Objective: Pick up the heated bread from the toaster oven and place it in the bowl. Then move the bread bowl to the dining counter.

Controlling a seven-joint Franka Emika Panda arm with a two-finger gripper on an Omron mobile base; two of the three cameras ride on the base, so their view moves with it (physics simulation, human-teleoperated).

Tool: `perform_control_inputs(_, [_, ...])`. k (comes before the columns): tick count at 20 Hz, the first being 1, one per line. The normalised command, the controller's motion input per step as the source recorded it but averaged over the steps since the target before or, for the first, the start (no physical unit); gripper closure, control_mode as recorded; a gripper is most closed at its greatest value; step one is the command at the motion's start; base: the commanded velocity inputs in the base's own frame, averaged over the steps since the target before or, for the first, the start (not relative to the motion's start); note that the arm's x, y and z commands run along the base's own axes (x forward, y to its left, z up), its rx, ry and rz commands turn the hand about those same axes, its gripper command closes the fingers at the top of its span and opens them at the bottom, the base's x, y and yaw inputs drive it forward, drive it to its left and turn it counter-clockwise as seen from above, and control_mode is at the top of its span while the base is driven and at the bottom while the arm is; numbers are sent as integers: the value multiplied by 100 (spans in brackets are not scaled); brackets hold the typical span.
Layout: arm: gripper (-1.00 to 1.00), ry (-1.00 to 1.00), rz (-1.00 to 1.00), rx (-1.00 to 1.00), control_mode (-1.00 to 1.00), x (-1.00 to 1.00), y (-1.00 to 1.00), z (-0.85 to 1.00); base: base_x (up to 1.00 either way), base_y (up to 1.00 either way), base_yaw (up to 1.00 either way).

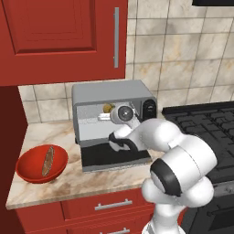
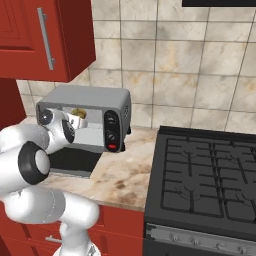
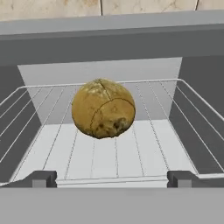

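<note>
The heated bread [image 3: 103, 108] is a round golden-brown roll lying on the wire rack inside the toaster oven [image 1: 109, 93], whose door lies open and flat on the counter. It also shows as a small tan lump, the bread [image 1: 108, 108], in the oven mouth. My gripper [image 3: 112, 178] is open at the rack's front edge, fingertips [image 3: 41, 178] wide on either side, a short way in front of the roll and not touching it. The red bowl [image 1: 27, 161] sits left of the oven with a long brown stick of bread in it.
The oven's black control panel [image 2: 111, 131] with a red button is at the right of its front. A black stove [image 2: 210, 175] fills the counter's right side. Red wall cabinets [image 1: 59, 36] hang above. Marbled counter [image 1: 59, 187] over red drawers runs in front of the bowl.
</note>
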Motion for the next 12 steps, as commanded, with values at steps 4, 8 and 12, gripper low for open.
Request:
perform_control_inputs(4, [-100, 2, 0, 0, -100, 54, 0, 0, 0, 0, 0])
perform_control_inputs(8, [-100, 19, -3, -2, -100, 45, 10, 0, 0, 0, 0])
perform_control_inputs(12, [-100, 30, -4, -6, -100, 15, 0, 0, 0, 0, 0])
